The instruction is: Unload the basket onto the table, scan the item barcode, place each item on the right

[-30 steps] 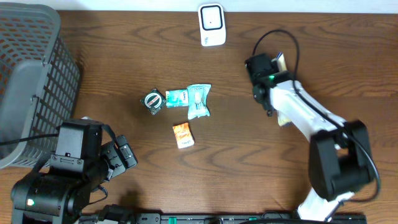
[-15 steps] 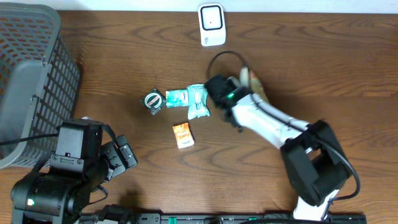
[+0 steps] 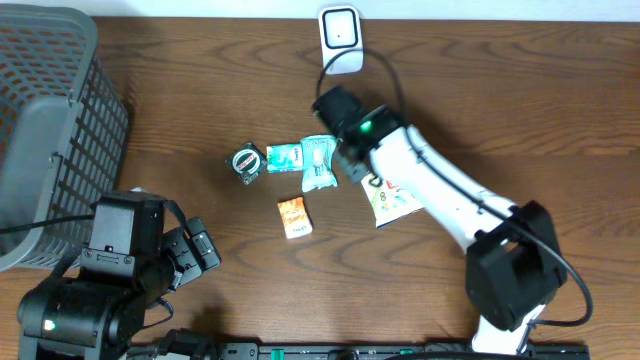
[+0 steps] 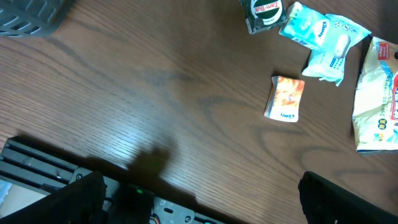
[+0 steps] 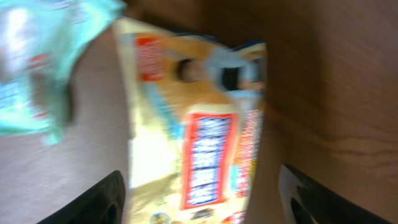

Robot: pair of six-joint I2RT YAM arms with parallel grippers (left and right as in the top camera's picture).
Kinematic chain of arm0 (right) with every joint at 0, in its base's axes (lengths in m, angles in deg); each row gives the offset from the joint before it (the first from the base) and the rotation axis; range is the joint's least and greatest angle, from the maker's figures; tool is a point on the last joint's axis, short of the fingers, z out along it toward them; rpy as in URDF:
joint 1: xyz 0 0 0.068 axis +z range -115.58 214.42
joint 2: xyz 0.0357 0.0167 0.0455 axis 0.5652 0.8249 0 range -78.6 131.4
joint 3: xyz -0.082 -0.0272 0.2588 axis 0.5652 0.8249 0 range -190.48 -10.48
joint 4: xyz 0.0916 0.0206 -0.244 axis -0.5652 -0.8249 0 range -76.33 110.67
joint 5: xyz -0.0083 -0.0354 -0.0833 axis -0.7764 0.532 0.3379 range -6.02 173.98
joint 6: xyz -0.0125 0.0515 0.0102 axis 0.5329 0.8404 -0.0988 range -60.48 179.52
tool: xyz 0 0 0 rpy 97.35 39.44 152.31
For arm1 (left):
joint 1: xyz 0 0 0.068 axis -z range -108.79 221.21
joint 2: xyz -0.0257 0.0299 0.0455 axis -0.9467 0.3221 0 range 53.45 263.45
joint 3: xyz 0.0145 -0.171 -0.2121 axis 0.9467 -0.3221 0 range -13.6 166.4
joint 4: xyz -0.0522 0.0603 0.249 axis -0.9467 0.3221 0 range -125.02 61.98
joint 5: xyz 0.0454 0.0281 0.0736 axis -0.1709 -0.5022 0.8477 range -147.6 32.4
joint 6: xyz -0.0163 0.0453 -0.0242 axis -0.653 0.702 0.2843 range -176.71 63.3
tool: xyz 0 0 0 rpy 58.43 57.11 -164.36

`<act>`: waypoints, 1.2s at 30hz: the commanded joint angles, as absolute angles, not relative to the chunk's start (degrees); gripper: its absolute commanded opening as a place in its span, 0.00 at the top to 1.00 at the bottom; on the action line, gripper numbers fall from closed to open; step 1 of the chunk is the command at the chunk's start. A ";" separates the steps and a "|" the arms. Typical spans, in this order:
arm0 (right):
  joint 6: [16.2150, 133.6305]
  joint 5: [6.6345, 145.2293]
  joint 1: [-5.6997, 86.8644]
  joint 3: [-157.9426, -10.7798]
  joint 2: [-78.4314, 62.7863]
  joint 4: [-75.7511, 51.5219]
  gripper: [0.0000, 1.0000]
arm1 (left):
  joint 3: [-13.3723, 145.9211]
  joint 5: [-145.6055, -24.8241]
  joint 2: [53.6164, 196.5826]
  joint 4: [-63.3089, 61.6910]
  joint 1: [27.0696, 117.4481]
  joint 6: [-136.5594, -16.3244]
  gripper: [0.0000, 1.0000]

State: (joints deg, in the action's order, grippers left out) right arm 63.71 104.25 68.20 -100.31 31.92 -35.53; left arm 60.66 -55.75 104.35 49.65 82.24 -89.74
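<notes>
Cream packet [image 5: 194, 118] lies beneath the spread right gripper [image 5: 200, 177].

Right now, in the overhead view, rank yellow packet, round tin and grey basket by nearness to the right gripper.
1. The yellow packet, lying right by the right gripper, mid-table.
2. The round tin, further left.
3. The grey basket, far left edge.

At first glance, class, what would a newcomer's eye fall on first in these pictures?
The white right arm reaching diagonally across the dark wooden table stands out first, with a cream snack packet lying flat beside it. Next come the grey mesh basket in the far-left corner and the white scanner at the far edge.
</notes>
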 commanded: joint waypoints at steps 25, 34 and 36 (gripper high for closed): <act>62.66 82.11 56.20 -79.41 32.34 -18.81 0.85 | 60.61 -55.45 104.30 49.80 82.28 -90.00 0.02; 62.99 82.08 56.26 -93.27 32.32 -21.68 0.99 | 60.61 -55.45 104.30 49.80 82.28 -90.03 0.02; 63.38 82.11 56.26 -96.37 32.32 -19.80 0.99 | 60.61 -55.45 104.30 49.80 82.28 -90.03 0.02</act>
State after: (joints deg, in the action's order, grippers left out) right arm 62.44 82.06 56.13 -90.91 32.58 -21.48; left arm 60.66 -55.77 104.35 49.65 82.26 -89.76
